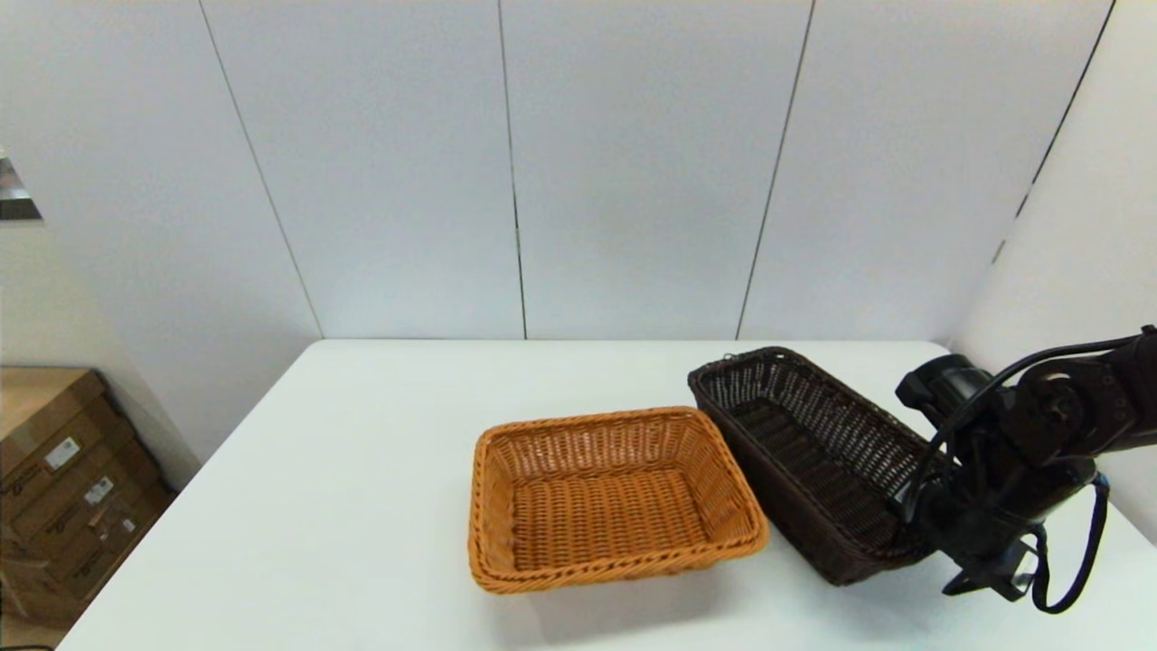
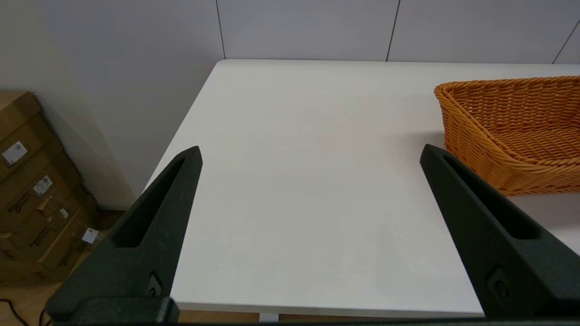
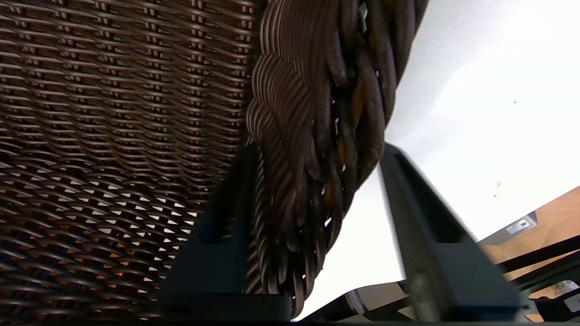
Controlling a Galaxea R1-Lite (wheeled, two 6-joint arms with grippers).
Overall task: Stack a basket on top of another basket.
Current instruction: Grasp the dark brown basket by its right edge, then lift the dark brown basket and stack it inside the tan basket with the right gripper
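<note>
The dark brown basket [image 1: 795, 434] stands at the right of the table, flat on the tabletop. My right gripper [image 1: 915, 517] is closing on the basket's braided rim [image 3: 317, 90]; in the right wrist view one of its fingers [image 3: 226, 213] is inside the wall and the other outside, with the gripper [image 3: 317, 149] astride the rim. The orange-tan basket [image 1: 606, 497] sits flat at the table's middle, just left of the dark one. My left gripper [image 2: 310, 154] hovers open over the table's left part, with the orange-tan basket [image 2: 512, 127] off to its side.
Cardboard boxes [image 1: 63, 488] are stacked on the floor left of the table and show too in the left wrist view [image 2: 31, 181]. White wall panels close off the back and right. Bare white tabletop [image 1: 362, 488] lies left of the orange-tan basket.
</note>
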